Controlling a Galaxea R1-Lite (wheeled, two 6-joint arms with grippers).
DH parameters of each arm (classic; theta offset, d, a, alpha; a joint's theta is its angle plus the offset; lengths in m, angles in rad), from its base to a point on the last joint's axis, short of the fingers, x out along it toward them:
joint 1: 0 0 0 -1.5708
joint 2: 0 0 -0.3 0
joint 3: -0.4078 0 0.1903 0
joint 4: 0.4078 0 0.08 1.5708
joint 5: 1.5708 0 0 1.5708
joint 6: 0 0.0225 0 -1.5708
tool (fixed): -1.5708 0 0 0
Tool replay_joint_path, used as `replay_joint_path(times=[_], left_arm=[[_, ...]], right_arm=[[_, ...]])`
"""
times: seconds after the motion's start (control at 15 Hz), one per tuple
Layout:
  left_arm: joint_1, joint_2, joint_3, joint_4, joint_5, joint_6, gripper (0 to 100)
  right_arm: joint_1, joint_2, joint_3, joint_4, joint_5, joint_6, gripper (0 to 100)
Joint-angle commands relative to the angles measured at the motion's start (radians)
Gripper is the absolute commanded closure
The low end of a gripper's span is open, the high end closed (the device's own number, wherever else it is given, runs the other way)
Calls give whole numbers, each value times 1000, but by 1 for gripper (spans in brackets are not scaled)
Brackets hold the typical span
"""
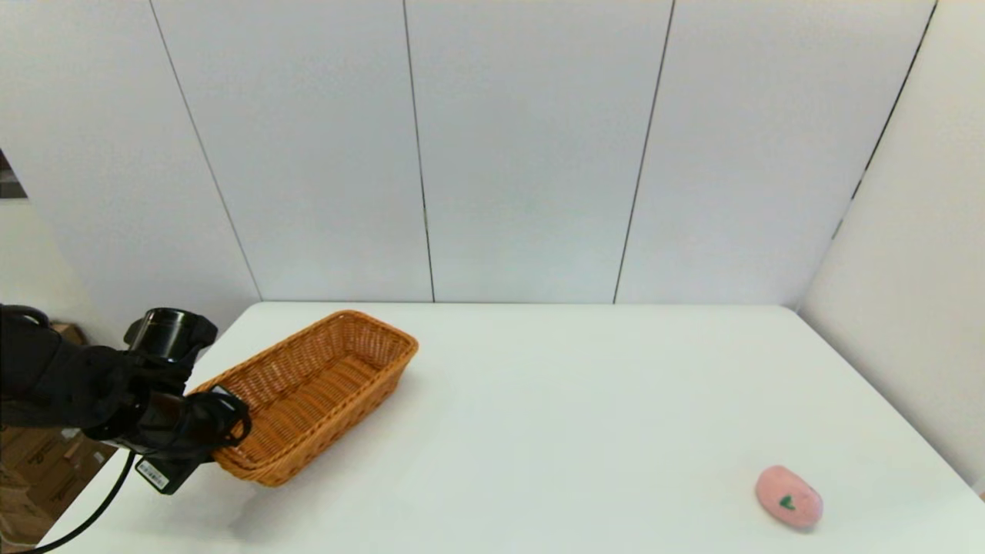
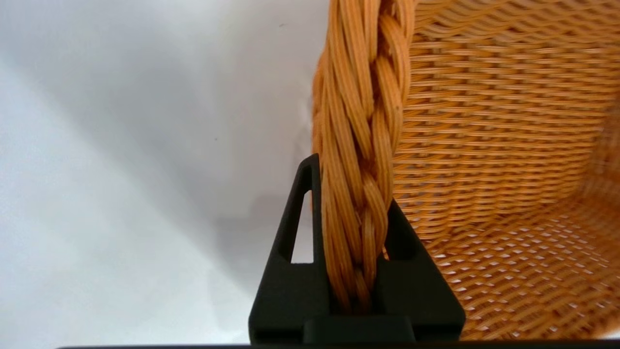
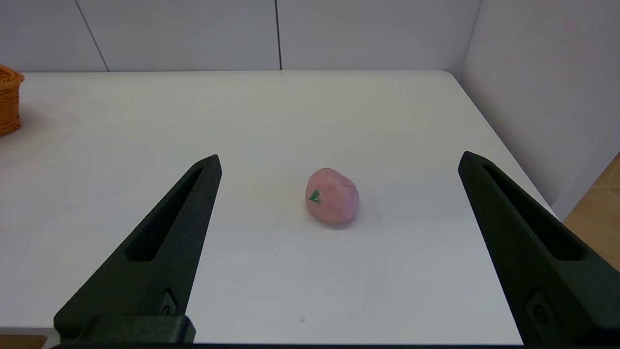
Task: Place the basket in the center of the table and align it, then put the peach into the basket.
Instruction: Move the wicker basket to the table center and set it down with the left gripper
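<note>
Wicker basket [image 1: 315,392] at tabletop [image 1: 554,400] left edge, left gripper [image 2: 356,242] clamped on rim; uncentred; peach [image 1: 789,498] near right front corner, right gripper [image 3: 339,160] spread wide, empty

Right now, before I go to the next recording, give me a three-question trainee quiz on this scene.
1. True or false: the left hand is shut on the braided rim of the basket.
2. Where is the peach? A) inside the basket B) on the table, near the robot's right front corner C) held by the right hand
3. Fill in: the right hand's fingers are ____, with the peach lying ahead of them.

Key: 1 true; 2 B; 3 open
</note>
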Motion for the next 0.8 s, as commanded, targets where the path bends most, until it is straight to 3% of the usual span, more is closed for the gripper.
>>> replay_joint_path(times=[0.07, 0.33, 0.8], left_arm=[[-143, -169, -6, 3, -1, -9, 100], [-394, -252, -51, 18, -1, -5, 100], [-614, -77, -163, 17, -69, 89, 100]], right_arm=[[0, 0, 0, 0, 0, 0, 0], [0, 0, 0, 0, 0, 2, 0], [0, 0, 0, 0, 0, 2, 0]])
